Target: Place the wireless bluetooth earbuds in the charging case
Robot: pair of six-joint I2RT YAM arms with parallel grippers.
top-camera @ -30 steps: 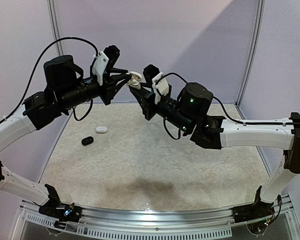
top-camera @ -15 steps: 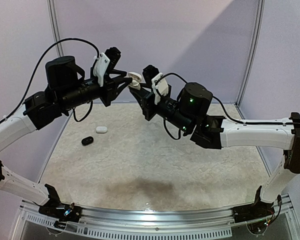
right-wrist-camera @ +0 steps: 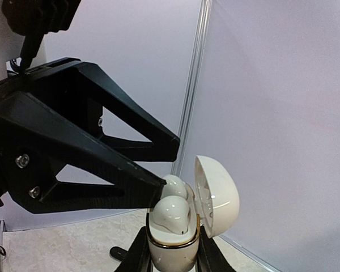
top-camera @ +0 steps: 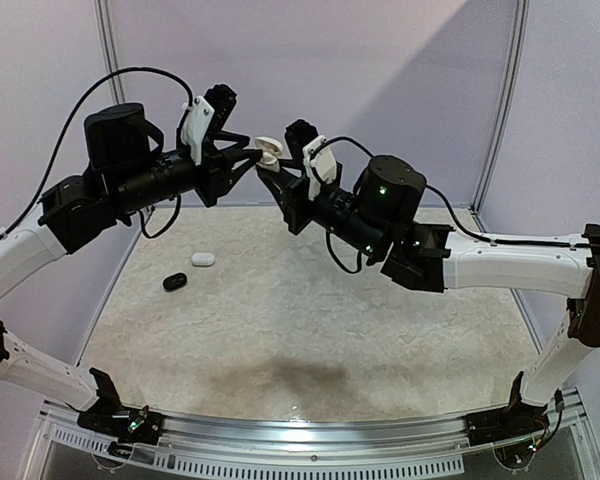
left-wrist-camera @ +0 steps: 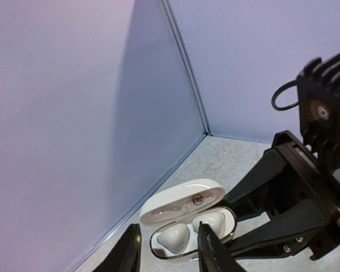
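My right gripper [right-wrist-camera: 171,259] is shut on the body of the white charging case [right-wrist-camera: 173,249] and holds it upright in the air with its lid [right-wrist-camera: 216,195] swung open. Two white earbuds [right-wrist-camera: 171,215] sit side by side in the case's wells [left-wrist-camera: 173,238]. My left gripper [left-wrist-camera: 167,255] is open, with nothing between its jaws. Its black fingertips [right-wrist-camera: 150,184] hover right at the case mouth, one tip beside the rear earbud [right-wrist-camera: 175,186]. In the top view the case [top-camera: 269,152] hangs high between the two grippers [top-camera: 250,160], near the back wall.
On the white mat at the left lie a small white pill-shaped case [top-camera: 202,259] and a black one [top-camera: 175,282]. Grey walls and an aluminium post [top-camera: 108,50] close in behind and beside the raised arms.
My left gripper's jaws have come apart, leaving the earbud in the case. Both arms have barely moved, the case still held by the right gripper.
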